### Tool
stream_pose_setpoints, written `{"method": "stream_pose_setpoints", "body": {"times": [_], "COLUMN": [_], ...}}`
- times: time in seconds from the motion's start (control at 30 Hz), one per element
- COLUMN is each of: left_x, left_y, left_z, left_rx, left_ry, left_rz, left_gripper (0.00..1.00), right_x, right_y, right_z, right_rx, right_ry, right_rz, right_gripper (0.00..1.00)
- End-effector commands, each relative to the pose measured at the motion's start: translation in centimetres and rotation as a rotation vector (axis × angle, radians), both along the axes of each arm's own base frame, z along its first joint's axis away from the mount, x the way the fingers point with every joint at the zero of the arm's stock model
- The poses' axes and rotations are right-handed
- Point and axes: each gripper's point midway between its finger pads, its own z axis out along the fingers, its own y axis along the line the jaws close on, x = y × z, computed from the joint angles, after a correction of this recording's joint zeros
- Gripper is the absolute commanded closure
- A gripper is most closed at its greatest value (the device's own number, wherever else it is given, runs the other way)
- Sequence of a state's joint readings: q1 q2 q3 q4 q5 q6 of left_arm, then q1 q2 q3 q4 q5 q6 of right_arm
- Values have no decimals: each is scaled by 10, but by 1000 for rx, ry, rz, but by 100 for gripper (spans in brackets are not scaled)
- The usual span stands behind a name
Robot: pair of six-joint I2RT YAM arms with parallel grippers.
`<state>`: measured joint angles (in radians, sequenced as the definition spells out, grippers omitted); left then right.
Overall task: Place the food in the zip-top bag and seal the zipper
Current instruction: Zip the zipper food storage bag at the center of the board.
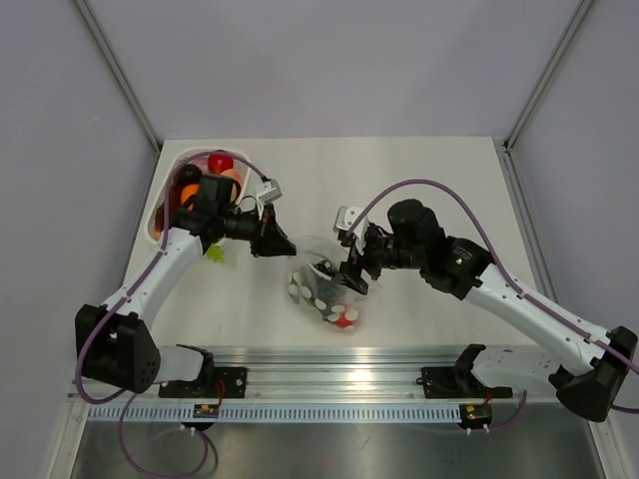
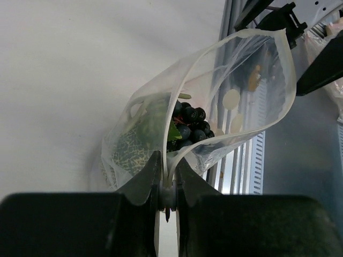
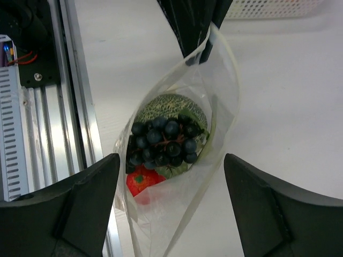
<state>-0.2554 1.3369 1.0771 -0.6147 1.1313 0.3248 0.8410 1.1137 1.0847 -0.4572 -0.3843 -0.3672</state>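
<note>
zip-top bag (image 1: 324, 289) by table's (image 1: 419, 180) near edge, middle, food (image 3: 163, 139) inside | left end effector (image 2: 169, 167) clenched on zipper (image 2: 294, 80) end | right end effector (image 3: 170, 163) spread wide astride the mouth | tip: pinch beside left, slide straight along strip

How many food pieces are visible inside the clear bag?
3 in the bag: netted melon, dark grapes in front of it, red piece beside them. Others may be hidden.

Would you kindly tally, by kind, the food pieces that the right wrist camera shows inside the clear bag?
Green netted melon: 1
Dark purple grape bunch: 1
Red piece: 1
Total visible in the zip-top bag: 3
</note>
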Motion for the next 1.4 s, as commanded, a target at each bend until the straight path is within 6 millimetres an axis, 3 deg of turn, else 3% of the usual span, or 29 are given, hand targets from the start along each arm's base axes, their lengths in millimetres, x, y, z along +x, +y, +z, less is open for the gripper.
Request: {"method": "stream_pose_setpoints", "body": {"times": [0.0, 0.1, 0.27, 0.57, 1.03, 1.27, 1.37], "left_x": [2, -2, -6, -13, -20, -24, -24], "left_y": [-5, -3, -3, -4, -5, -4, -4], "left_z": [24, 36, 44, 43, 51, 54, 55], "left_rx": [2, -13, -26, -39, -53, -55, -56], "left_ry": [-51, -97, -121, -136, -164, -186, -195], "left_rz": [97, 117, 117, 69, 24, 13, 12], "left_gripper": [100, 100, 100, 100, 100, 100, 100], "right_x": [10, 15, 30, 52, 61, 68, 68], "right_y": [5, 18, 40, 59, 92, 103, 103], "right_z": [39, 48, 34, 29, 34, 19, 11], "right_rx": [41, 27, -29, -32, -41, -72, -88], "right_ry": [-72, -43, 27, -27, -96, -95, -89], "right_rz": [2, 30, 48, 38, 106, 135, 151], "right_gripper": [13, 13, 8, 4, 4, 10, 24]}}
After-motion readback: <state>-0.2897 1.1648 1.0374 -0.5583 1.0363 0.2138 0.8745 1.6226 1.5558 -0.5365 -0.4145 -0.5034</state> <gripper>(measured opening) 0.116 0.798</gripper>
